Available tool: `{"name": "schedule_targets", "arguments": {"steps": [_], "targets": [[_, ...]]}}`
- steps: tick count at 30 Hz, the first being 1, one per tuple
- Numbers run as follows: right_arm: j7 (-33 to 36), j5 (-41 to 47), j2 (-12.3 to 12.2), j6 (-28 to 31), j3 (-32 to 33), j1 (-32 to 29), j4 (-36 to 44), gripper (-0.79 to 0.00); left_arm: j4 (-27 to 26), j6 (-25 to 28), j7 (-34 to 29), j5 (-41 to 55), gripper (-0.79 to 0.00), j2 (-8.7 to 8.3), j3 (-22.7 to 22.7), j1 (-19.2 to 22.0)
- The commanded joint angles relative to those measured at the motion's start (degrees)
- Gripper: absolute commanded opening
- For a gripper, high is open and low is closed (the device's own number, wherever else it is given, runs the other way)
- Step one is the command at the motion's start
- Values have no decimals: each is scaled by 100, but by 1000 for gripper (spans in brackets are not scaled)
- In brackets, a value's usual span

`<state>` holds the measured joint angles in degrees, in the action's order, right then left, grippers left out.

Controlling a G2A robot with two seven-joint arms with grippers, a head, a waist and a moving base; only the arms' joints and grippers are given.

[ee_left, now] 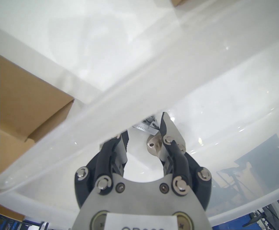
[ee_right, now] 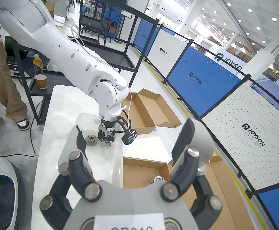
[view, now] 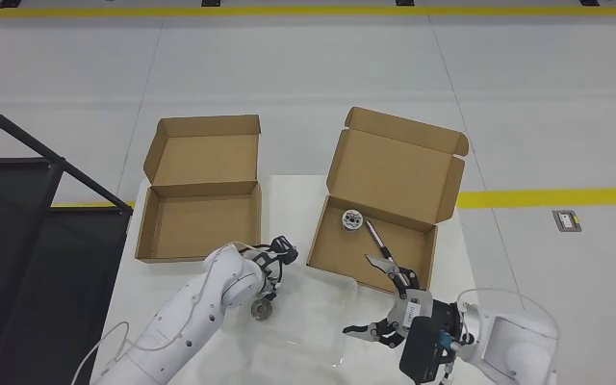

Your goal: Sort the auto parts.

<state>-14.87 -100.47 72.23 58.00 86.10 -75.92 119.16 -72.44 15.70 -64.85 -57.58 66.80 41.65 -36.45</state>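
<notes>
Metal hub (view: 261, 309) in clear plastic bin on glossy white table (view: 292, 207) | grey hall floor (view: 289, 67) | left, right jaws apart

Pretty clearly a factory hall or industrial robot lab, no way it's someone's home. You get a big open grey floor (view: 318, 67) with yellow lines (view: 289, 11) painted on it, plus a long row of blue and white partition panels (ee_right: 213, 71) fencing off the work area, some of them pegboard (ee_right: 239, 109). High ceiling with rows of spotlights (ee_right: 250, 10), fat white columns (ee_right: 261, 58), and black metal racks (ee_right: 119, 58). The white table (ee_right: 56, 102) has open cardboard boxes (view: 207, 154) on it, very packing-line.
</notes>
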Motion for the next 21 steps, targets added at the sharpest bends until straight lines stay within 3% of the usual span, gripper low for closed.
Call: {"name": "schedule_targets", "arguments": {"steps": [1,2,3,6,13,21], "targets": [[-1,-1,0,0,0,0,0,0,30,0,-8,-7,-428,12,2,-1],[-1,-1,0,0,0,0,0,0,37,1,-7,-13,-440,17,4,-3],[-1,-1,0,0,0,0,0,0,44,21,-12,-14,-511,21,4,-7],[-1,-1,0,0,0,0,0,0,57,29,-8,-22,-785,27,28,-20],[-1,-1,0,0,0,0,0,0,-328,105,-30,-23,-785,-56,286,-232],[-1,-1,0,0,0,0,0,0,-1751,139,-177,-49,-785,-377,1150,-1086]]}}
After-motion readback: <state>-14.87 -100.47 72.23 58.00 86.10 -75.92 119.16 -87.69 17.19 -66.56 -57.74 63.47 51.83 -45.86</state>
